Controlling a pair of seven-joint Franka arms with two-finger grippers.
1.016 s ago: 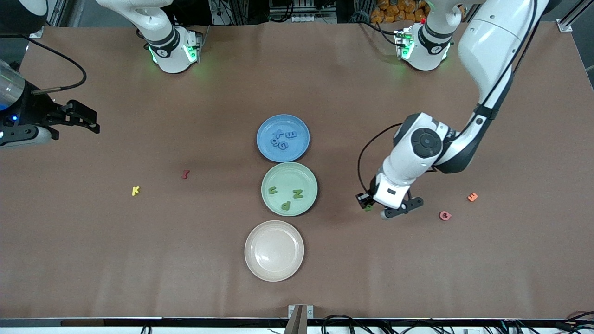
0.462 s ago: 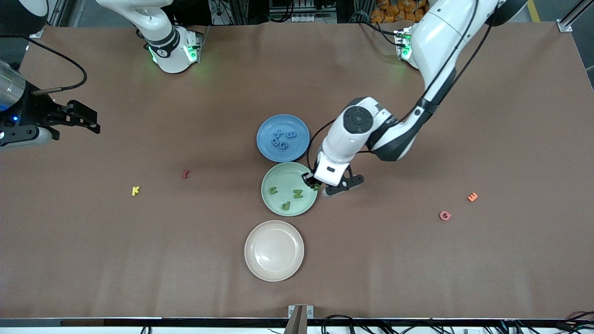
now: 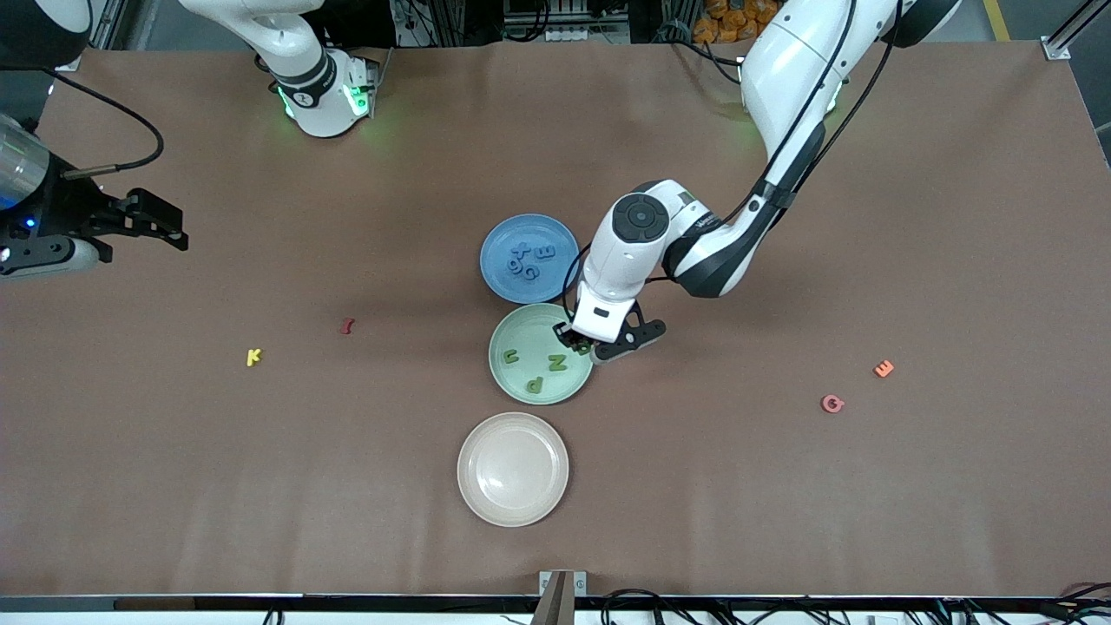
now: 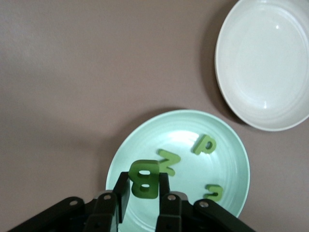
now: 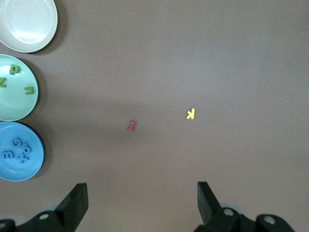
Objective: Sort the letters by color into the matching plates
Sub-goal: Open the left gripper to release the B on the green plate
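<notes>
My left gripper [image 4: 141, 205] holds a green letter B [image 4: 143, 178] over the green plate's [image 3: 521, 334] rim, at the left arm's end.

My jaws are pinched narrow on the B. To do this well, I judge I should carry it a little further in over the plate's bare floor, clear of the N [image 3: 556, 361], P [image 3: 534, 384] and third green letter [image 3: 510, 355] already lying there, then lower and let go gently so it does not bounce out. My right gripper [image 5: 142, 203] waits with jaws wide over the surface at the right arm's end. The blue plate [image 3: 502, 243] holds four blue letters; the cream plate [image 3: 512, 503] has none. Yellow [image 3: 253, 357], dark red [image 3: 347, 326], pink [image 3: 832, 404] and orange [image 3: 883, 368] letters lie loose. From the front, my wrist hides most of the B, and the blue letters lie close together, hard to read.
</notes>
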